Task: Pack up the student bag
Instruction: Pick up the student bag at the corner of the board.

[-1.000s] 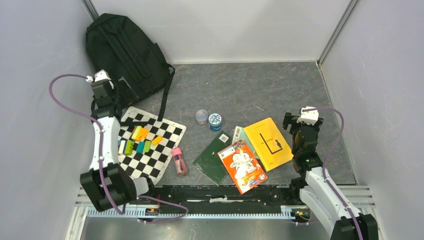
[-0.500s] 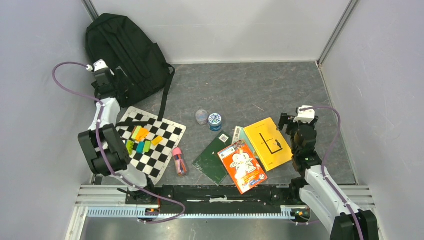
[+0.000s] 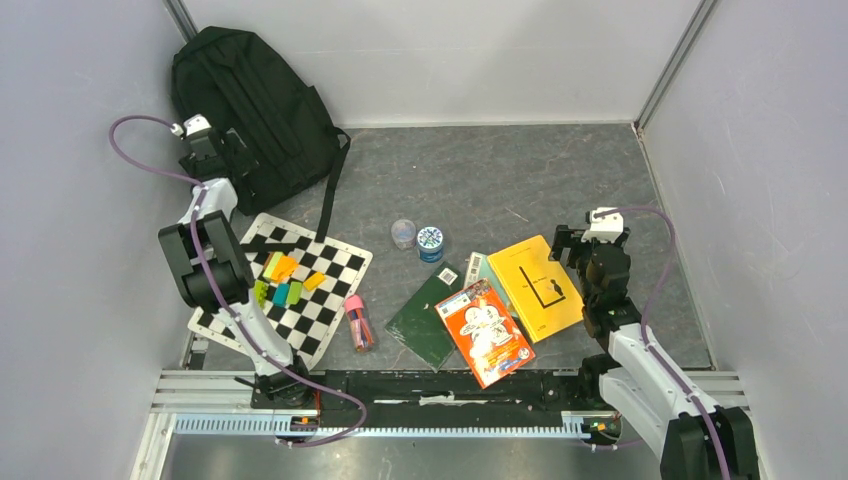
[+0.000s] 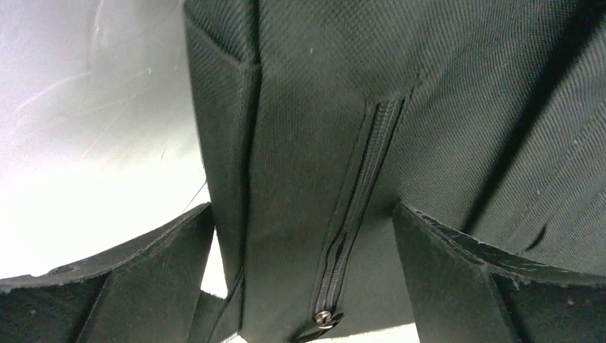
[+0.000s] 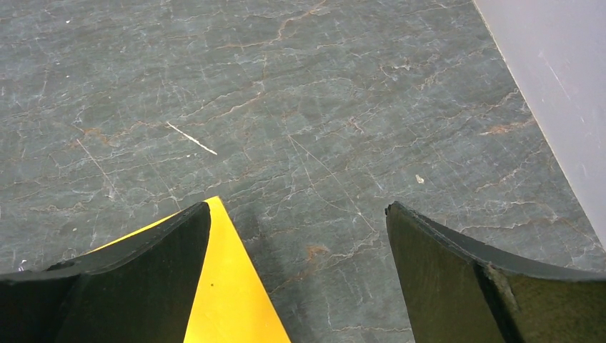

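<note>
Left fingers spread at large black soft fabric backpack; centre on small metal zipper pull before pinching. Right fingers also spread.

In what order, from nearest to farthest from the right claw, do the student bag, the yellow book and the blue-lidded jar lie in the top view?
1. The yellow book, just left of the right claw.
2. The blue-lidded jar, at the table's middle.
3. The student bag, in the far left corner.
</note>
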`<action>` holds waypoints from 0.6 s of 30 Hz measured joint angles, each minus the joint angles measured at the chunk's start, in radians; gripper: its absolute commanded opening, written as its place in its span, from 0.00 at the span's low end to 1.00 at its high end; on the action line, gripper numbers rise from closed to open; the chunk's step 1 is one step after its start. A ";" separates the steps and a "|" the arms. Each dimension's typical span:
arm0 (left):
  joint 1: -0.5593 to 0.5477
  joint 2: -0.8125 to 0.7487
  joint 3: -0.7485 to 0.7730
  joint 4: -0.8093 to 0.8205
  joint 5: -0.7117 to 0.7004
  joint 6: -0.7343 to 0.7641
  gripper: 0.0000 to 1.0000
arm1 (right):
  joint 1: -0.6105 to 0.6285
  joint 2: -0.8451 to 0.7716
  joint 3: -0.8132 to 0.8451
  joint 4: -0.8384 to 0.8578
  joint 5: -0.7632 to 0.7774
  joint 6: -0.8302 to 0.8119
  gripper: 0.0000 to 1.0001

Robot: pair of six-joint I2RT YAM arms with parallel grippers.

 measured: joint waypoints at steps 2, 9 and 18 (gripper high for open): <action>0.000 0.039 0.039 -0.003 -0.005 0.010 1.00 | 0.000 0.002 0.003 0.000 -0.002 0.000 0.98; 0.000 0.103 0.127 -0.022 -0.005 0.047 0.92 | 0.000 0.005 0.005 0.001 -0.003 0.000 0.98; -0.001 0.104 0.108 0.037 0.103 0.084 0.06 | 0.000 0.005 0.005 0.001 -0.002 -0.004 0.98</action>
